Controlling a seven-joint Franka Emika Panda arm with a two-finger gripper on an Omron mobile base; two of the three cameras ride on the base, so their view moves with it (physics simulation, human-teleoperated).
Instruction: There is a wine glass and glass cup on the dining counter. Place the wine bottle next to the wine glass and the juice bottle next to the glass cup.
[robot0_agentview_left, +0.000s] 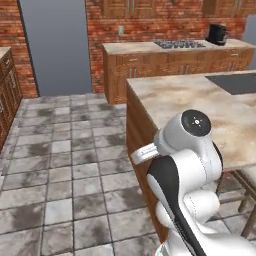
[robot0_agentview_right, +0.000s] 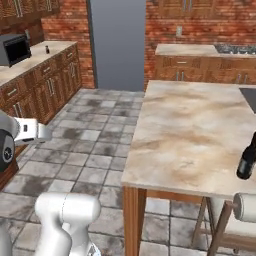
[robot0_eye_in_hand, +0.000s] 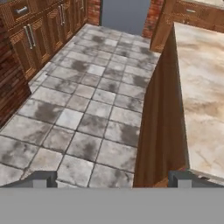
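End effector (robot0_eye_in_hand: 113, 179) wide open, empty — arm folded, elbow raised.

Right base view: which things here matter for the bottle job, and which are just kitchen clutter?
Job:
- wine bottle, upright near the right edge of the dining counter
- gripper, jaws open, empty, above the floor beside the counter

Lying about:
- microwave on the wall counter
- stovetop
- stool

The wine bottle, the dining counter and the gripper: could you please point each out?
wine bottle (robot0_agentview_right: 246, 161), right base view, dark body.
dining counter (robot0_agentview_right: 190, 130), right base view, bare stone top.
gripper (robot0_eye_in_hand: 113, 178), hand view, midway between fingertips.
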